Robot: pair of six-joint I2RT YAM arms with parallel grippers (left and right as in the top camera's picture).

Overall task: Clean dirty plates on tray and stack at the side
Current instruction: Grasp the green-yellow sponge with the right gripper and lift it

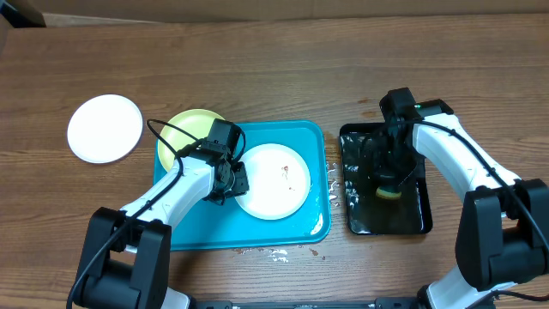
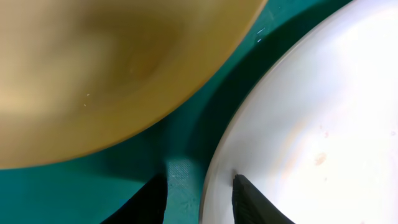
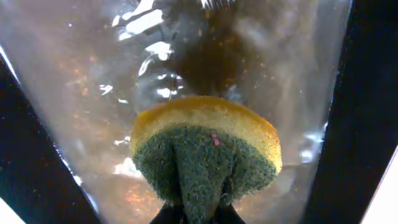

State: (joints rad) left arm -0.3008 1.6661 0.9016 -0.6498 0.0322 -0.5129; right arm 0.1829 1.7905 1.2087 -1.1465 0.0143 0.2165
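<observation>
Black jaws of the right gripper (image 3: 193,214) are pressed together on the lower edge of a sponge (image 3: 205,158), which is pinched so that its green scouring face bulges toward the wrist camera, with the yellow foam behind. The sponge is held just over the wet floor of the black tray (image 1: 412,219). The right arm (image 1: 455,154) is arched from the table's near edge up over that tray, with the wrist turned steeply down.

The left gripper (image 2: 199,199) is spread across the rim of a white plate (image 1: 273,184). One finger (image 2: 146,202) is set on the turquoise tray (image 1: 309,137) and the other lies over the plate; a strip of tray can be seen between the outer finger and the rim. The left arm (image 1: 163,193) is stretched diagonally from the near left to the tray's middle.

Small brown smears (image 1: 287,172) are seen on this plate, which lies in the tray's right half. A yellow-green plate (image 1: 190,129) is lodged at the tray's far left corner. A second white plate (image 1: 105,128) rests on the wooden table (image 1: 274,60), left of the tray.
</observation>
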